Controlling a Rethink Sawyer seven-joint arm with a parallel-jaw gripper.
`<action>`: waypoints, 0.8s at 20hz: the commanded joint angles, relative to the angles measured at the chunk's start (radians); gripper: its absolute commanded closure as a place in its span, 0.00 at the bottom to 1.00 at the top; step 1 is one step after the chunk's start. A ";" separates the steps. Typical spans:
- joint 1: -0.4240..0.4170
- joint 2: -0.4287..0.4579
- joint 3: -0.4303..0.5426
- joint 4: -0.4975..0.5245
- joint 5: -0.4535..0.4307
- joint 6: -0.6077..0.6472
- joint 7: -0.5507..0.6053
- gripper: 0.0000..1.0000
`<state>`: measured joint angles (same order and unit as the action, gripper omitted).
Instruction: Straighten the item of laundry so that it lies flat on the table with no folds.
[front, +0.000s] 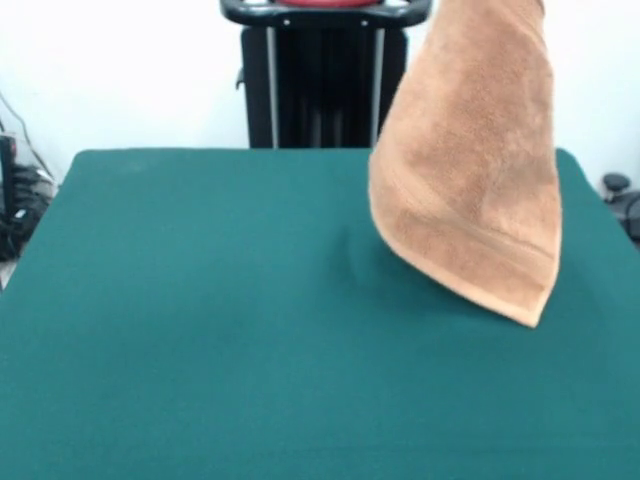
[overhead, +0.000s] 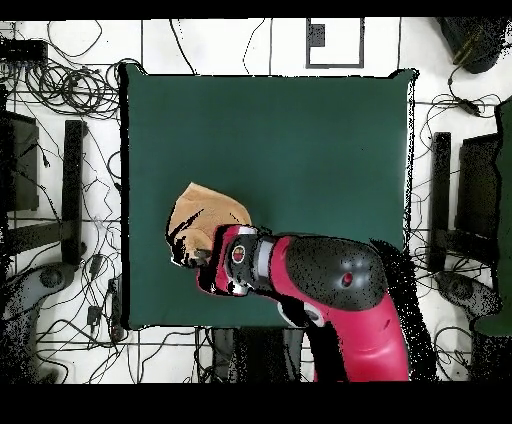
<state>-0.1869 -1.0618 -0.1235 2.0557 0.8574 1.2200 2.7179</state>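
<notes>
The orange-tan towel (front: 470, 170) hangs in the air over the right part of the green table (front: 200, 320), and its top runs out of the picture's upper edge. Its woven band and hem are at the bottom, and the lowest corner points down close to the felt. In the overhead view the towel (overhead: 205, 215) shows as a small bunched patch near the table's (overhead: 300, 130) lower left. My gripper (overhead: 214, 254) is at the end of the red arm, right over the towel and shut on its top. The fingers themselves are hidden under the wrist.
The black pedestal (front: 320, 90) stands behind the table's far edge. The red arm (overhead: 330, 290) reaches over the table's lower edge in the overhead view. Cables (overhead: 60, 85) and black stands (overhead: 72, 190) lie on the floor around the table.
</notes>
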 joint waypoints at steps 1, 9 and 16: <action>-0.043 0.064 0.108 0.141 0.098 0.086 -0.159 1.00; -0.047 0.077 0.125 0.184 0.147 0.041 -0.203 1.00; -0.036 0.089 0.133 0.205 0.200 0.040 -0.250 1.00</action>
<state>-0.2324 -1.0007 -0.1157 2.1538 0.9899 1.2191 2.7179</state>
